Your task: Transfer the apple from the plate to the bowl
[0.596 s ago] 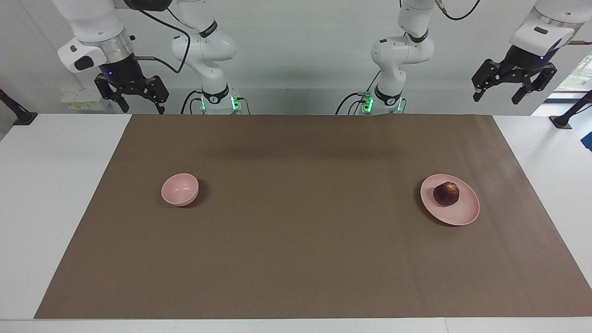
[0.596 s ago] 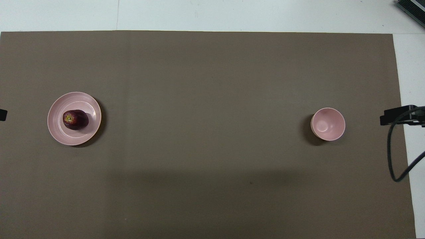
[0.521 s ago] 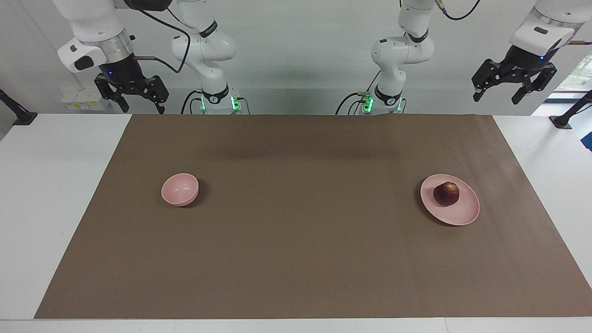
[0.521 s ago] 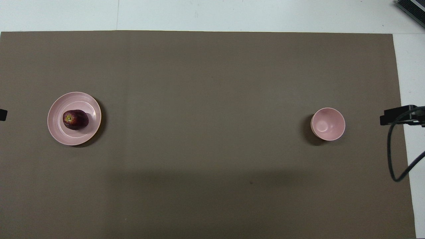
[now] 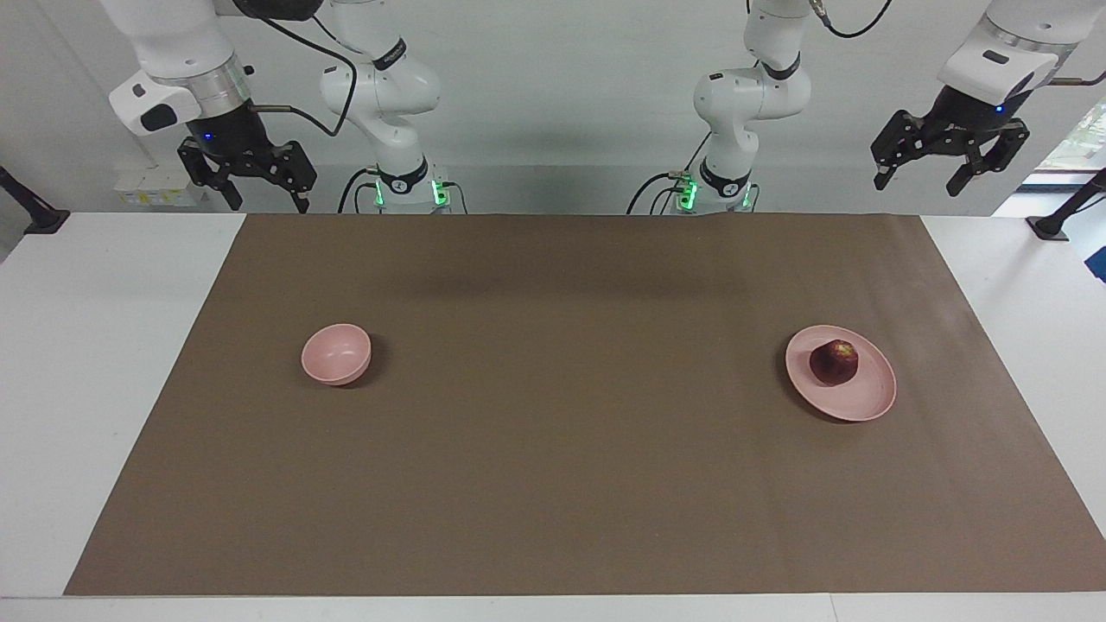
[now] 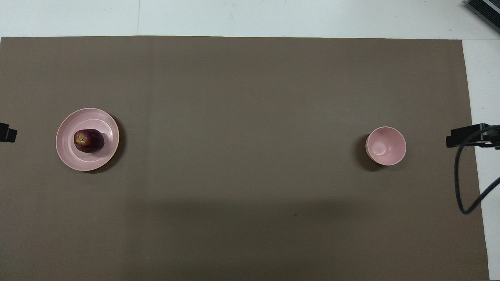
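Note:
The dark red apple (image 5: 834, 362) sits on the pale pink plate (image 5: 864, 404) toward the left arm's end of the table; both show in the overhead view, apple (image 6: 89, 140) on plate (image 6: 66, 156). The small pink bowl (image 5: 336, 352) stands empty toward the right arm's end, also in the overhead view (image 6: 386, 145). My left gripper (image 5: 916, 185) hangs open and empty, high above the table's end beside the plate. Only its tip (image 6: 8, 134) shows in the overhead view. My right gripper (image 5: 268, 205) is open, empty and raised near its own end, and waits.
A brown mat (image 5: 553, 449) covers most of the white table (image 5: 78, 363). A black cable (image 6: 461, 187) loops by the right gripper's tip (image 6: 463, 138). A dark object (image 6: 484, 9) lies at the table's corner farthest from the robots.
My left gripper has shifted slightly toward the table's middle; its tip shows a little more in the overhead view. Apple, plate, bowl and right gripper have not moved.

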